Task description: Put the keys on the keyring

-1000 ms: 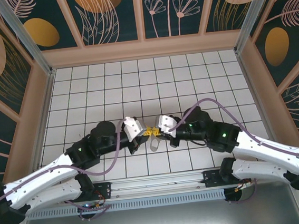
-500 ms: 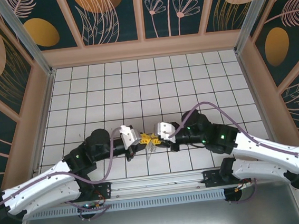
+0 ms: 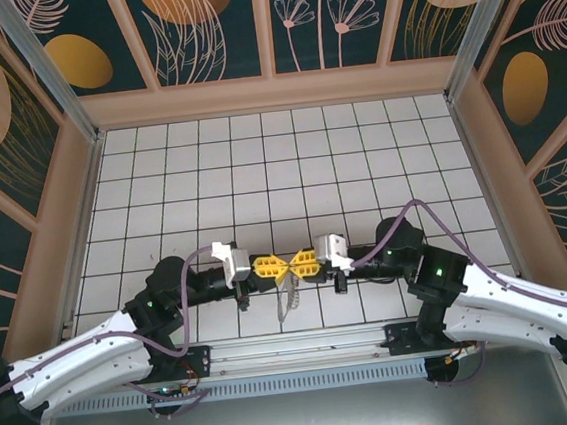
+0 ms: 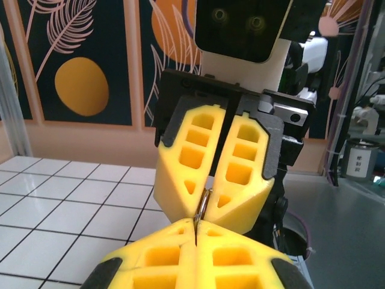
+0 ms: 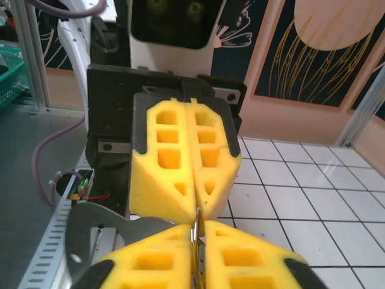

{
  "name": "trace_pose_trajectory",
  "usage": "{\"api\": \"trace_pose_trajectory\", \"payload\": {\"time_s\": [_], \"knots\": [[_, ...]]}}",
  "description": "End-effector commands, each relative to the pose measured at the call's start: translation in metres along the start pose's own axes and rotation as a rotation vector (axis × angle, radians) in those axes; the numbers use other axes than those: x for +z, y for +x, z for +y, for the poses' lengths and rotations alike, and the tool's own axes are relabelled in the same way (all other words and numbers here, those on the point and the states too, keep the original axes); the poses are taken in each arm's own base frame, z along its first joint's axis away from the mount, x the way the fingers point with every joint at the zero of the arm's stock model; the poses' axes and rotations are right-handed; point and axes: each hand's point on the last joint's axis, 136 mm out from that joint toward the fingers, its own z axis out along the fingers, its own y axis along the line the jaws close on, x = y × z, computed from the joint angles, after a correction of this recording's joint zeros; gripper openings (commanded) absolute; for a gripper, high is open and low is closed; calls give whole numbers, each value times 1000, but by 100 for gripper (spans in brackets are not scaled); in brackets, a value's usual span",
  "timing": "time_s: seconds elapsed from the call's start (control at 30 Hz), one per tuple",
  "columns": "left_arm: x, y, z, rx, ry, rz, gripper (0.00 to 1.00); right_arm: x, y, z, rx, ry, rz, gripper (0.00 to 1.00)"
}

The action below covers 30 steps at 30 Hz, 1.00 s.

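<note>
**From above:** the two arms reach in from either side and meet nose to nose over the near rows of the white tiled table (image 3: pixel 279 163). The left gripper (image 3: pixel 279 265) and the right gripper (image 3: pixel 295 264) both have their yellow pads pressed together, tips almost touching. A pale silvery key (image 3: pixel 286 303) hangs just beneath the meeting point, over the tiles close to the front rail. From this height I can't make out what sits between the tips.

**Left wrist:** the left gripper (image 4: pixel 195 232) comes up from the bottom edge, its pads closed on a thin sliver of metal seen edge-on, which looks to be the keyring (image 4: pixel 202 209). Straight opposite, the right gripper (image 4: pixel 206 194) points back at the camera. Its pads are also squeezed onto that same sliver, which leans slightly to the right.

**Right wrist:** the right gripper (image 5: pixel 194 241) is at the bottom, pinched on the same narrow metal edge (image 5: pixel 195 221). The left gripper (image 5: pixel 195 201) faces it, closed and gripping that edge from the far side. To the lower left, just beside the pads, is the flat grey key (image 5: pixel 129 227). Its broad face is turned to the camera, with a slot cut in it.
</note>
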Motion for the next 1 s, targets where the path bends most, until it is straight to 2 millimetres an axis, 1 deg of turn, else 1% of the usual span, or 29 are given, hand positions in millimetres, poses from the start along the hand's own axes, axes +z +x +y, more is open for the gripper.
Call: {"api": "trace_pose_trajectory", "payload": {"time_s": [0.0, 0.07, 0.1, 0.13, 0.2, 0.27, 0.33, 0.47, 0.5, 0.53, 0.57, 0.63, 0.7, 0.77, 0.9, 0.97], "knots": [[0, -29, -25, 2, 131, -117, 0, -1, -15, -11, -13, 57, -67, 0], [5, -24, -21, 3, 118, -69, 0, -2, -15, -18, -17, 93, -48, 0], [7, -18, -18, 2, 99, -22, 0, -2, -15, -19, -21, 101, -39, 0], [11, -15, -12, 11, 72, 27, 0, -2, -14, -21, -25, 108, -26, 0], [14, -2, 0, 24, 14, 138, 0, 0, -12, -25, -37, 117, 9, 0], [17, 9, 9, 40, -29, 237, 6, 5, -8, -27, -47, 111, 60, 0], [18, 15, 15, 55, -50, 299, 9, 10, -7, -29, -53, 99, 101, 0], [24, 23, 19, 82, -47, 352, 10, 22, -4, -25, -42, 30, 156, 0], [25, 23, 19, 84, -40, 352, 10, 25, -3, -24, -36, 12, 165, 0], [28, 24, 17, 84, -25, 350, 7, 29, -1, -22, -27, -5, 182, 0], [29, 26, 15, 80, -6, 348, 1, 32, 2, -21, -20, -16, 198, 0], [30, 24, 8, 71, 33, 319, 0, 34, 5, -22, -12, -18, 213, 0], [26, 14, -5, 71, 89, 240, 0, 34, 7, -21, -11, -18, 209, 0], [17, -2, -14, 70, 106, 135, 0, 30, 2, -19, -16, -17, 169, 1], [3, -20, -20, 77, 97, 25, 0, 20, -9, -13, -25, -12, 65, 14], [1, -25, -22, 75, 100, 1, 0, 16, -13, -11, -27, -12, 20, 18]]}}
